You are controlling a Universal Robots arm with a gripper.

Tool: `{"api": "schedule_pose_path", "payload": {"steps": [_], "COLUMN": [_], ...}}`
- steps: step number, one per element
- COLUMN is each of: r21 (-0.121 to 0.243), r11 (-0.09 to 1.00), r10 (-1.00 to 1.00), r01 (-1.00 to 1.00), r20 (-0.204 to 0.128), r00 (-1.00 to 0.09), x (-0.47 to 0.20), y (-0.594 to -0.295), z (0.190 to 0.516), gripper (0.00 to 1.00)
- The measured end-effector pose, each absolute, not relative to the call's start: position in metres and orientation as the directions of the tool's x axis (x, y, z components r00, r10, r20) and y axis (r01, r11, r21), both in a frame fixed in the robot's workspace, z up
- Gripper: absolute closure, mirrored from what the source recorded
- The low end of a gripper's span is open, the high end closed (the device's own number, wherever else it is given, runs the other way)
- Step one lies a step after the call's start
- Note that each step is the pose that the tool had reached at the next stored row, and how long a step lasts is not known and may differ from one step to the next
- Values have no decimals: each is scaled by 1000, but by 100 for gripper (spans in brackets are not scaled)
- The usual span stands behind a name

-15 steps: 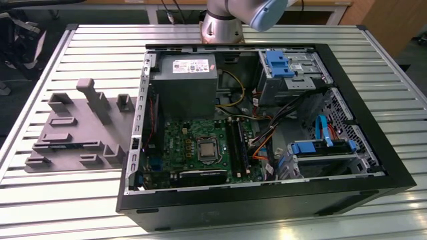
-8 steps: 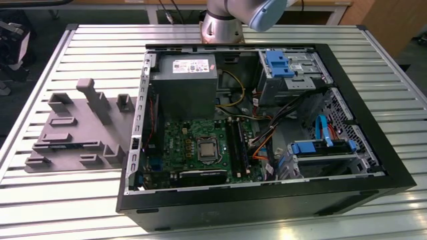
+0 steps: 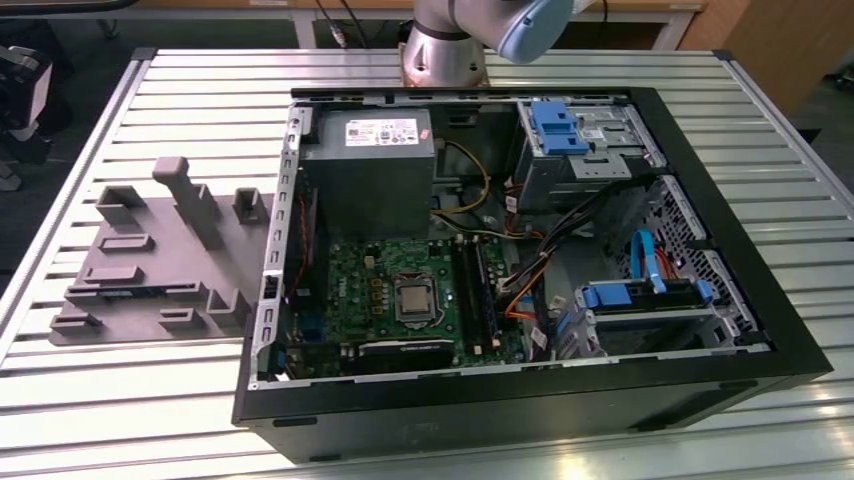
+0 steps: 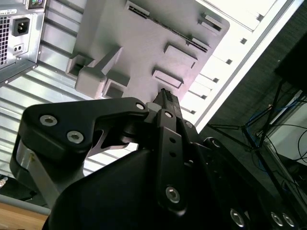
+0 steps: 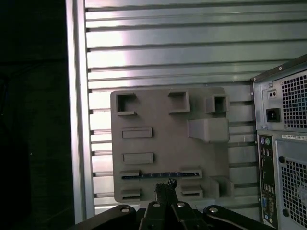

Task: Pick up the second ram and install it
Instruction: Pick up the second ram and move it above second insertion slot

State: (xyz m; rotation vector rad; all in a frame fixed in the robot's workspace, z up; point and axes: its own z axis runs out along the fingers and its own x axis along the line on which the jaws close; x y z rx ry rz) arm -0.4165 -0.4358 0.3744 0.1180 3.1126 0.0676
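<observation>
On the slatted aluminium table (image 5: 168, 48), the grey plastic fixture plate (image 5: 163, 139) carries the thin, dark green-black second ram (image 5: 158, 175), held between two blocks. It lies below and just ahead of the closed, empty black fingers (image 5: 159, 194) (its long axis along their closing line, not across it).

The arm (image 3: 447, 45) is silver-grey with a light blue cap (image 3: 534, 30); the gripper (image 4: 165, 97) is matte black with silver screws (image 4: 76, 137).
</observation>
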Motion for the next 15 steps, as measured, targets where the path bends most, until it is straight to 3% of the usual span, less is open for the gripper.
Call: {"api": "schedule_pose_path", "payload": {"steps": [15], "r21": [44], "r11": [999], "r10": [21], "r01": [20], "r20": [-24], "r00": [-999], "x": [-417], "y": [-436], "z": [374], "gripper": [89]}}
